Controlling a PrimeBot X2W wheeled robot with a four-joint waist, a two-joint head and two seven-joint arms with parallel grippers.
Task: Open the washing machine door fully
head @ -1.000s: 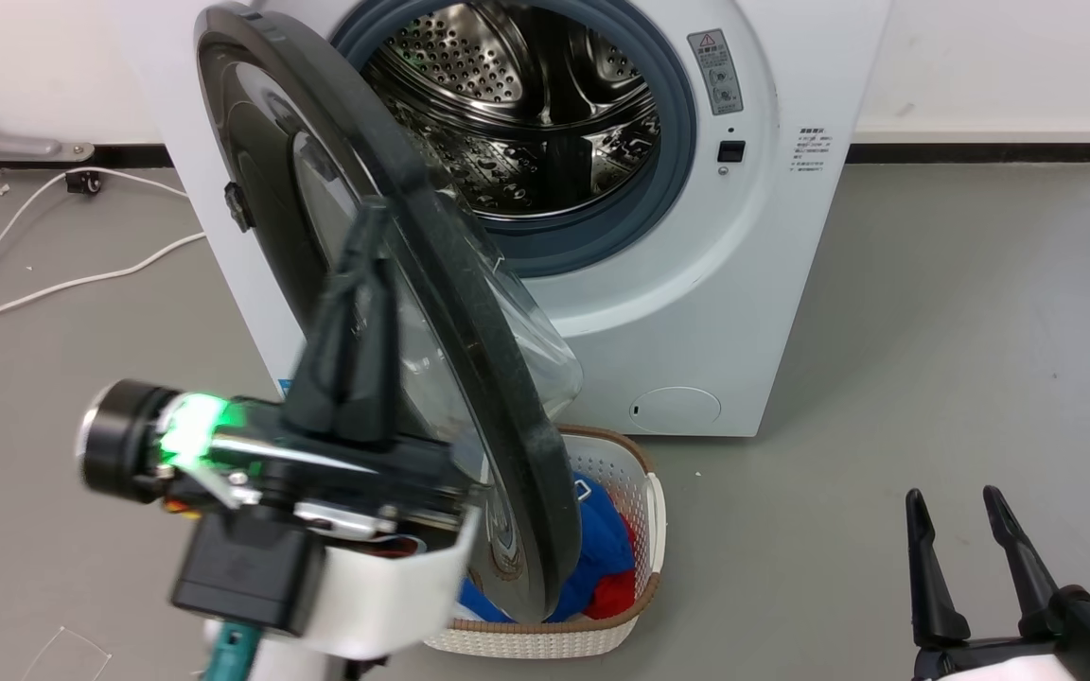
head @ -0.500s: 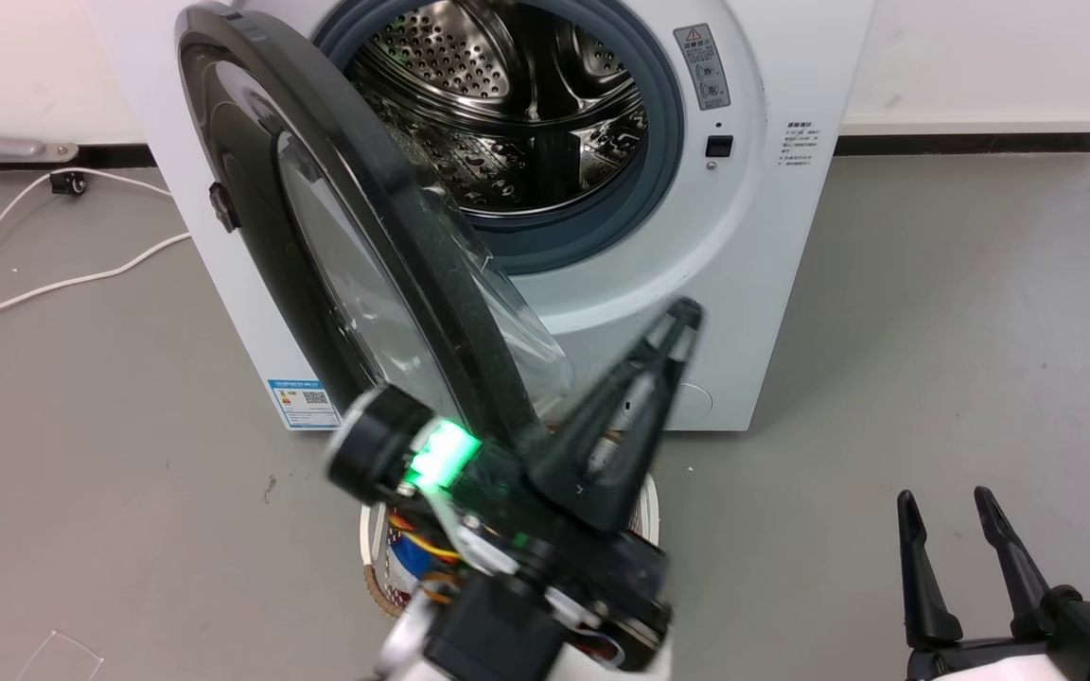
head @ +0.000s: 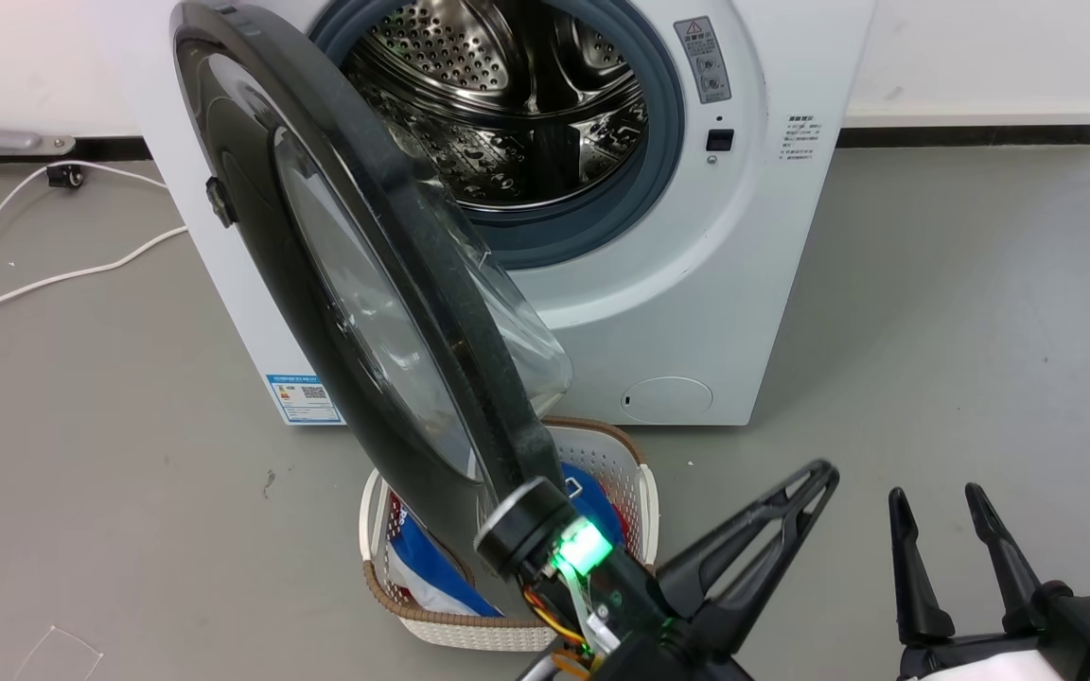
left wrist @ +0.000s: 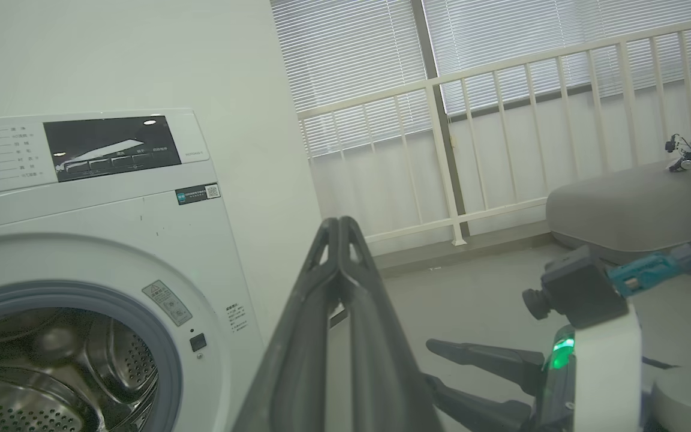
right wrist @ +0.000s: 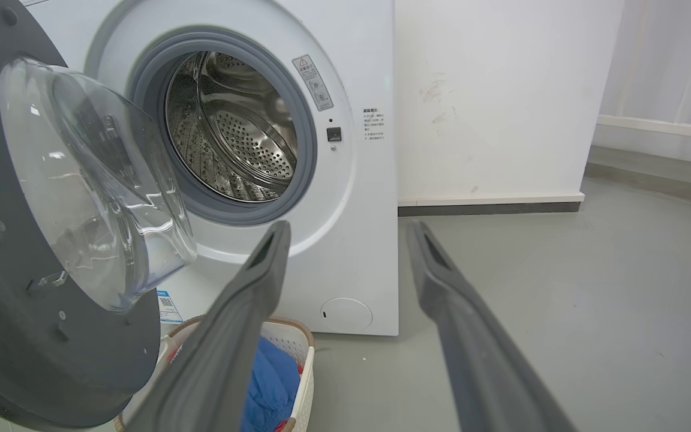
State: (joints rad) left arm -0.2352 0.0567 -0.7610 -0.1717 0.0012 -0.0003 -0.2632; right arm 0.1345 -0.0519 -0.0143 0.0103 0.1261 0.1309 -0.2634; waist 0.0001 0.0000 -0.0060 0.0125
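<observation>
Washing machine door (head: 360,284) wide open — blue label (head: 302,399), warning-triangle sticker (head: 704,59), print illegible

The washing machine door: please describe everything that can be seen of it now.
The washing machine door is a large round disc with a glossy black rim and a clear glass bowl bulging from its inner side toward the drum. Its inner face looks matt dark grey, with small screws. It stands swung well out from the washing machine, attached at the left of the opening in the head view, its lower edge above the white basket. The shut left gripper is apart from it.
</observation>
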